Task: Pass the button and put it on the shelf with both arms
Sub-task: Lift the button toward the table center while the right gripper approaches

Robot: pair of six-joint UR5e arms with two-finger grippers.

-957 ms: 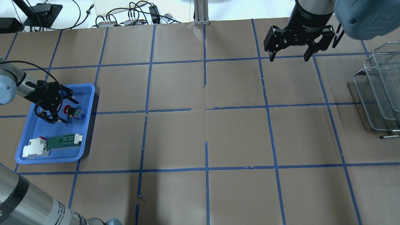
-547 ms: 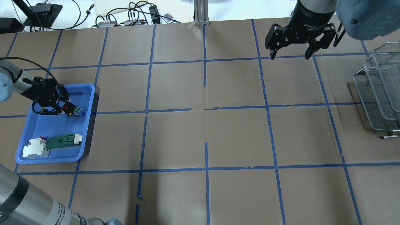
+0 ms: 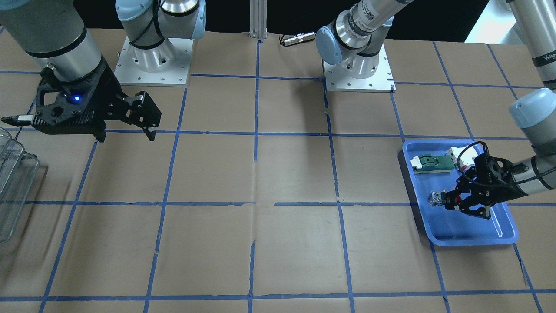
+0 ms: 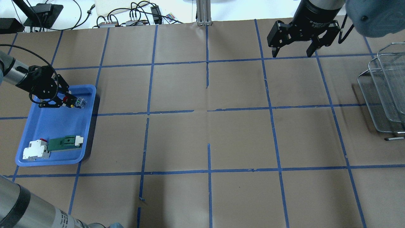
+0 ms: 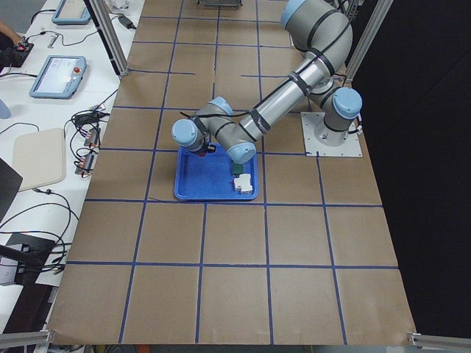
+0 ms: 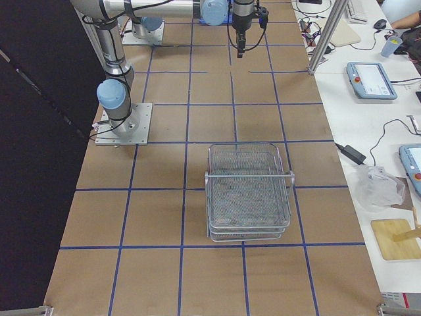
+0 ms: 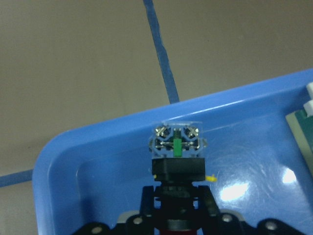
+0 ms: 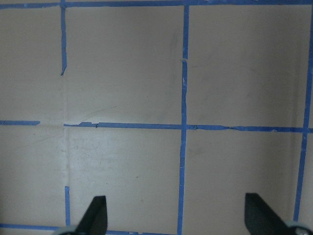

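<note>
The button (image 4: 78, 103) has a red cap, a black neck and a pale rear block. My left gripper (image 4: 69, 102) is shut on its neck and holds it over the far corner of the blue tray (image 4: 53, 126). The left wrist view shows the button (image 7: 177, 156) between the fingertips, rear block pointing away. In the front-facing view the button (image 3: 436, 198) juts out of the left gripper (image 3: 451, 201). My right gripper (image 4: 291, 54) is open and empty above the table's far right; it also shows in the front-facing view (image 3: 126, 135). The wire shelf (image 4: 386, 91) stands at the right edge.
In the tray lie a white-and-red blocky part (image 4: 34, 149) and a flat green-and-white part (image 4: 65, 142). Cables and power supplies (image 4: 133, 15) lie beyond the table's far edge, next to an aluminium post (image 4: 202, 12). Blue tape lines grid the brown table.
My left gripper closed on the button, then carried it toward the tray's far corner. My right gripper shifted slightly toward the far edge and stayed open.
</note>
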